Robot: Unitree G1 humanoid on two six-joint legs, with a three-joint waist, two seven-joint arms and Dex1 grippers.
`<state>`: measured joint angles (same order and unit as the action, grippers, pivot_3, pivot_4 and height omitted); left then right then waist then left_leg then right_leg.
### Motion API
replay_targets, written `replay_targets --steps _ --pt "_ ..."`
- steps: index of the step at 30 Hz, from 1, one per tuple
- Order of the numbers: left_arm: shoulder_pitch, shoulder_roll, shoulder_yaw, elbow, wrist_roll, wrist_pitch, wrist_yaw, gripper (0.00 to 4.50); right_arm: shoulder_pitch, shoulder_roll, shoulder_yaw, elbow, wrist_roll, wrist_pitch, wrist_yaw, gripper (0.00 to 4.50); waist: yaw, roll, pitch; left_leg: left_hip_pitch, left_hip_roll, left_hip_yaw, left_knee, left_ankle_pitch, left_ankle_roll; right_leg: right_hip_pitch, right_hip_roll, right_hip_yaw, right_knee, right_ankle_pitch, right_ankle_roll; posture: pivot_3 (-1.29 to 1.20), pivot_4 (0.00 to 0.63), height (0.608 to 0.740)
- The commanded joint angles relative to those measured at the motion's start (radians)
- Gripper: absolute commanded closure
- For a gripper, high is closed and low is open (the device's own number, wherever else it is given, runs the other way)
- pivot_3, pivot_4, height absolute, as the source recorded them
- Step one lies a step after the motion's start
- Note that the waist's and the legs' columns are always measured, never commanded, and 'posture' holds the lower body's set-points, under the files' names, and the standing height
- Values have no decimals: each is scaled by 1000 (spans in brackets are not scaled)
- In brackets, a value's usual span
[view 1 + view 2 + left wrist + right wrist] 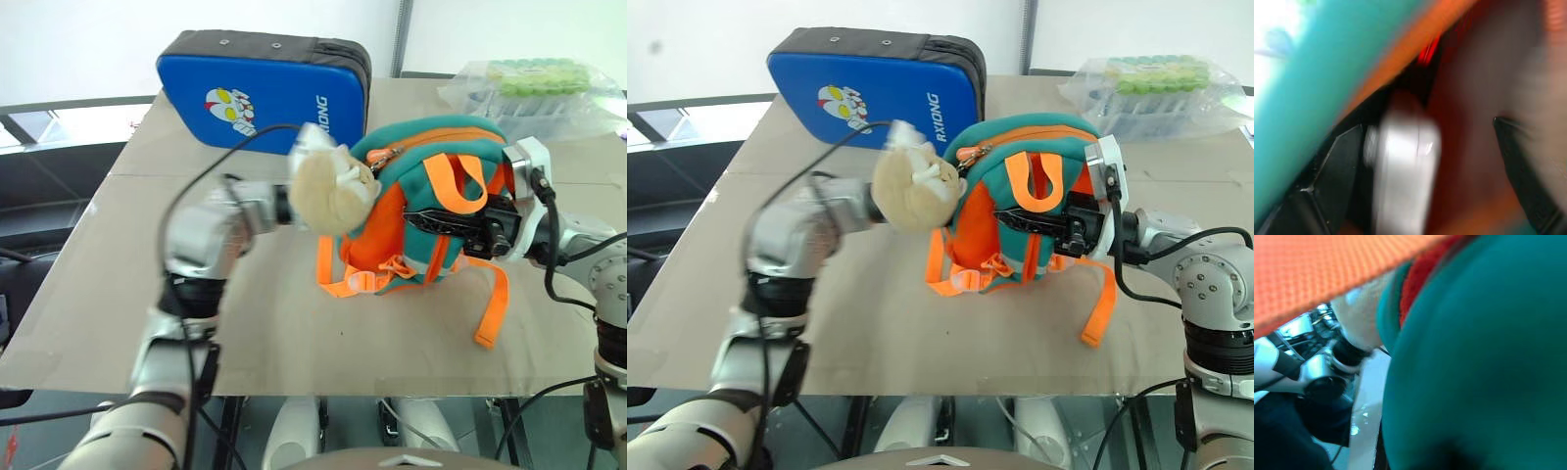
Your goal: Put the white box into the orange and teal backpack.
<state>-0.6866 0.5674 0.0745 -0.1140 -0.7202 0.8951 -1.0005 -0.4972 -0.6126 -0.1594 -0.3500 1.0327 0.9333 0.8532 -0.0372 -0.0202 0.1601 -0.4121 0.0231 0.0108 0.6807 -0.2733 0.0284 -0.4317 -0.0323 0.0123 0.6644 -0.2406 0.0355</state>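
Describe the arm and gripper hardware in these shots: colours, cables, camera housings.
Both arms are silver-grey metal segments with black joint bands. A black cable loops loose over the left arm; another trails from the right arm. The right gripper has black fingers and a white, boxy wrist housing. The left gripper's black fingers are broad and angular in its wrist view.

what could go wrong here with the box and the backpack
1. The white box lies between the left gripper's spread fingers inside the orange and teal backpack; pulling out carelessly might drag the box along.
2. The right gripper, shut on the backpack's fabric, seems to be what holds it upright; a slip could let it slump over the left gripper.
3. The plush toy hangs over the left wrist and could snag on withdrawal.
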Motion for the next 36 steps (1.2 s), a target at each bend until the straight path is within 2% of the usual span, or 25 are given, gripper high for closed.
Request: replay_targets --steps 1,4,7,13,19,23,26,30,34,36 --pt "62 66 116 -122 -154 89 -37 9 -26 9 3 -7 2 -26 3 4500 5 0 0 0 0 0 0 0 0 0 0 -1 0 0 0 0 150 740" --pt "137 105 181 -205 -234 121 -21 9 -44 18 15 14 -8 -32 8 4500 6 0 0 -1 -1 -1 0 0 0 1 -2 -1 -1 0 0 0 150 740" --pt "147 80 207 -247 -303 146 66 9 -53 23 16 20 -4 -33 10 4500 27 0 0 -1 -2 -2 2 0 0 3 -3 -3 -1 0 0 0 150 740" --pt "72 -61 165 -199 -321 161 279 9 -44 20 22 7 3 -27 9 4500 37 0 0 2 -3 -4 3 0 0 7 -3 -4 -1 0 0 0 150 740" --pt "-26 -191 215 -43 -451 260 498 9 -21 17 14 -24 16 -22 -9 4500 31 0 0 2 -3 -5 3 0 0 8 -3 -5 -1 0 0 0 150 740" --pt "-75 -259 242 37 -464 258 650 9 -1 16 6 -44 30 -20 -24 4500 31 0 0 2 -3 -6 3 0 0 8 -3 -6 -1 0 0 0 150 740" --pt "-91 -293 267 68 -491 255 720 746 9 15 0 -50 39 -21 -34 4500 31 0 0 1 -4 -7 3 0 0 8 -3 -6 -1 0 0 0 150 740" --pt "-99 -303 278 70 -534 270 759 2721 17 10 -2 -53 45 -23 -39 4500 31 0 0 1 -4 -7 3 1 -1 8 -3 -6 -1 0 0 0 150 740" --pt "-88 -291 258 53 -526 270 760 4389 17 11 -4 -48 47 -29 -47 4500 31 0 0 1 -4 -7 3 2 -3 8 -3 -6 -1 0 0 0 150 740" --pt "-82 -281 249 39 -512 260 745 4452 11 22 -13 -40 45 -41 -64 4500 31 0 0 1 -5 -7 3 2 -3 8 -3 -6 -1 0 0 0 150 740"
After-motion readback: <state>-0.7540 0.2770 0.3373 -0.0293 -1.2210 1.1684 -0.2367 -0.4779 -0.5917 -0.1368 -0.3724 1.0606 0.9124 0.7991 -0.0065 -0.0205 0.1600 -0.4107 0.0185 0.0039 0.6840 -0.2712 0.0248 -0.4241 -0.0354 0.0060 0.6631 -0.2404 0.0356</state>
